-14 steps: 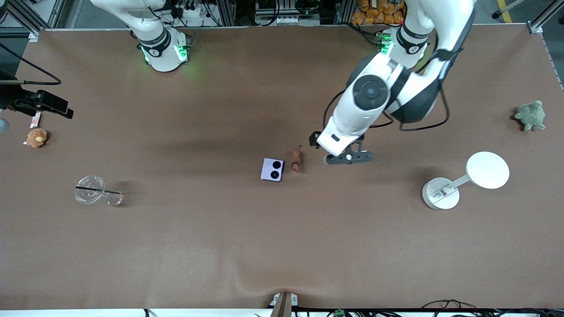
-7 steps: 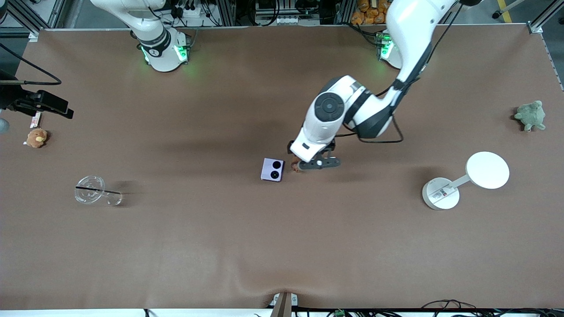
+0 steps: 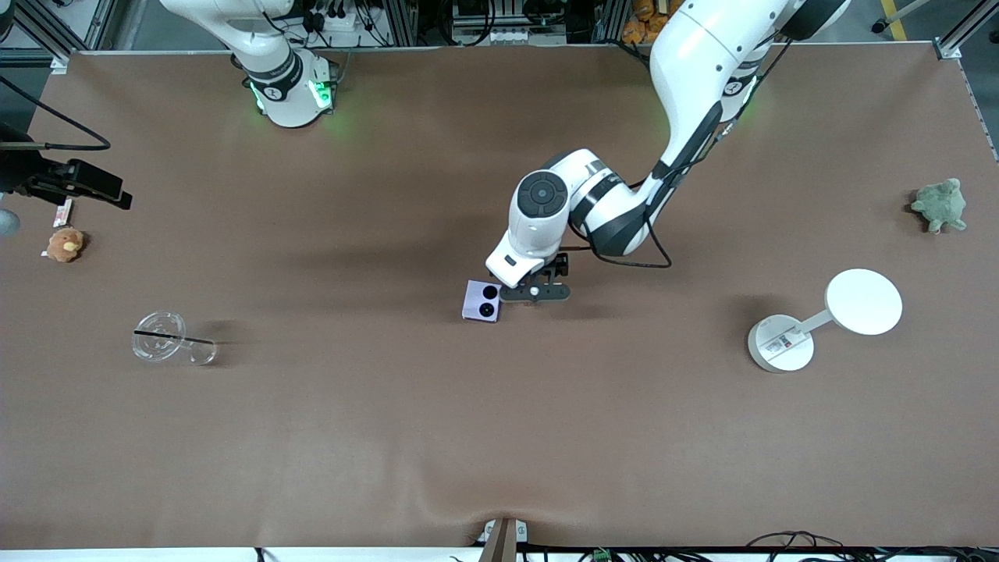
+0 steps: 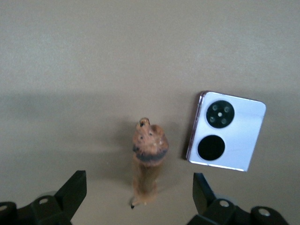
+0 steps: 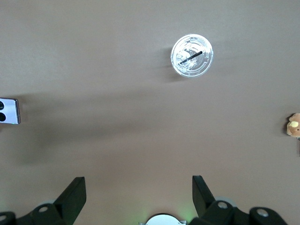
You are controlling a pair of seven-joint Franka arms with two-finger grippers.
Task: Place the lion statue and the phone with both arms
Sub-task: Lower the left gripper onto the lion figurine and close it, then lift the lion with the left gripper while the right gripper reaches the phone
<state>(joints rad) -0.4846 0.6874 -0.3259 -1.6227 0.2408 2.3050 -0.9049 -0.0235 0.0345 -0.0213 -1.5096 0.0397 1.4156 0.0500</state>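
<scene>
Front view: your left end effector [image 3: 535, 292] has slid from frame right to mid-frame, covering the lion beside the phone [image 3: 482, 300]; the right arm waits at the upper-left edge.

Left wrist view: fingers [image 4: 70, 192] spread wide, empty, straddling the lion [image 4: 148, 161]. Descend centred and clear of the phone [image 4: 227, 130].

Right wrist view: right end effector [image 5: 138, 196] wide open, empty, over bare counter [image 5: 117, 131].

Right gripper [image 5: 139, 187], fingers [image 5: 75, 190] spread wide, high over bare table [image 5: 117, 140]; clear lid [image 5: 191, 56] with dark straw across it, phone [image 5: 9, 111] at frame edge, plush [image 5: 294, 125] at another edge.
</scene>
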